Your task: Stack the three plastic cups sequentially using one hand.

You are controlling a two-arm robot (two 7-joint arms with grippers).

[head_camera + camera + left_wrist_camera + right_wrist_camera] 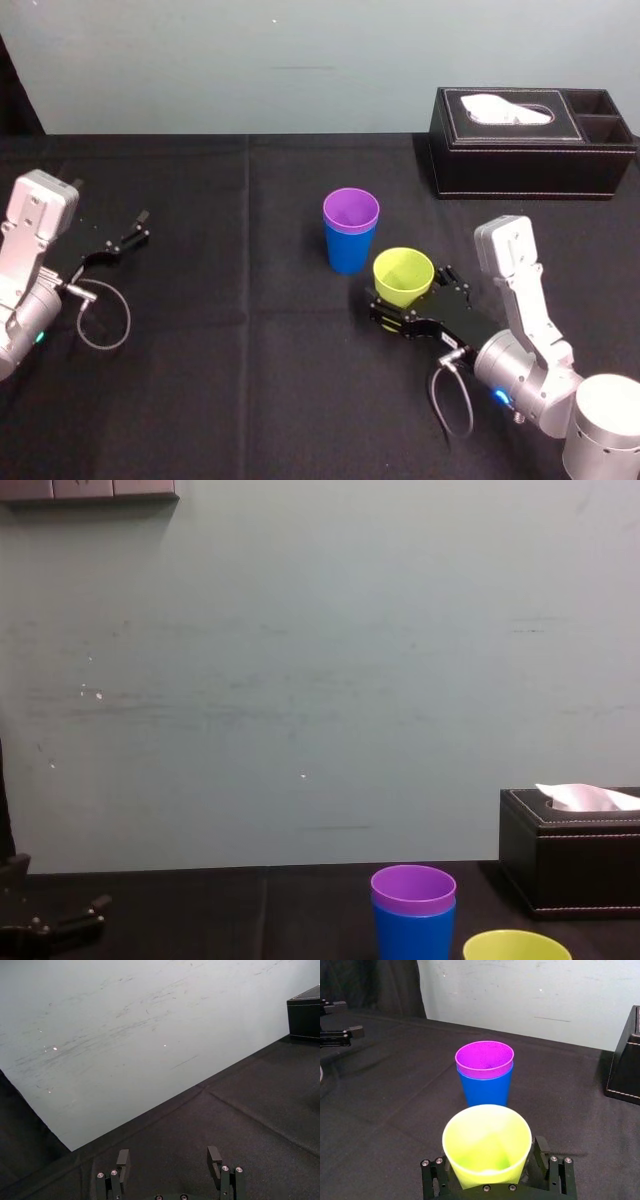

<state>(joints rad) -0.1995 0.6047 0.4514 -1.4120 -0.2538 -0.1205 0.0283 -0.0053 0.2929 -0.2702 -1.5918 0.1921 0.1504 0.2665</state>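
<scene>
The purple cup (pixel 351 212) sits nested inside the blue cup (pixel 349 253), upright at the middle of the black table. The yellow-green cup (pixel 403 277) stands just in front and to the right of that pair. My right gripper (pixel 408 292) reaches around it from the right front. Its jaws are open, with one finger on each side of the cup (pixel 486 1145). In the right wrist view the purple-in-blue pair (pixel 485 1077) stands a short way beyond. My left gripper (pixel 125 240) rests open and empty at the far left.
A black leather tissue box (pixel 530 140) with white tissue stands at the back right, behind the right arm. The black cloth (pixel 250 350) covers the table up to a pale wall. A cable loops beside the left arm (pixel 100 315).
</scene>
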